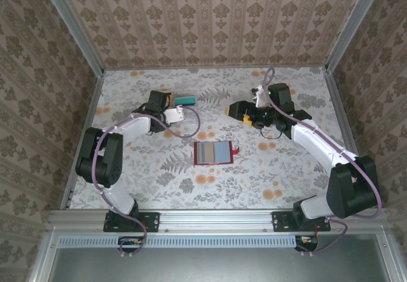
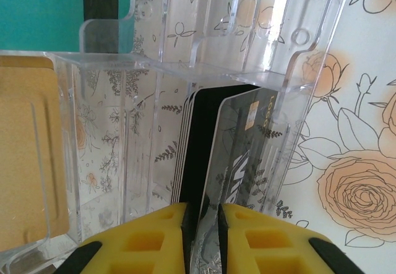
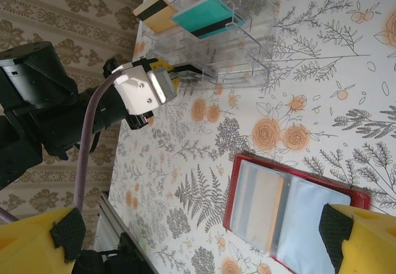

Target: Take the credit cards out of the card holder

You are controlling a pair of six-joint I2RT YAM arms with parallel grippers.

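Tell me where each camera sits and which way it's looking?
Top: above and behind the arms, looking down at the table; left arm, right arm, left gripper and right gripper show.
Left wrist: looks along its yellow fingers into the tray, the fingers part open around a dark card.
Right wrist: looks across the table at the open wallet and left arm; its fingers spread at the bottom corners.
Shared: all three see the teal card; both wrists see the tray.
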